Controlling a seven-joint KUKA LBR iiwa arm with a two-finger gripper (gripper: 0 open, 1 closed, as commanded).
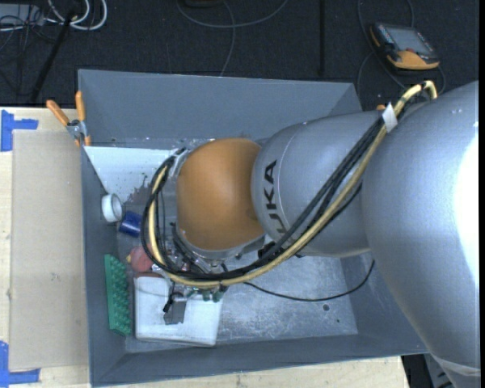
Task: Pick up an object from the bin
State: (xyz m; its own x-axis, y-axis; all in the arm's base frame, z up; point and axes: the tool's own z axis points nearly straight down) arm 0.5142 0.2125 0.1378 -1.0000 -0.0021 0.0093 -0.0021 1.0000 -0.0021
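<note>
Hovering above a flat white square pad [198, 323], the gripper [175, 307] hides whether it's open.

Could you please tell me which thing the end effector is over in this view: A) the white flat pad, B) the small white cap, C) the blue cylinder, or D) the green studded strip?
A: the end effector hangs over the white flat pad in the bin's near-left corner, while the green studded strip lies beside it along the left wall.
</note>
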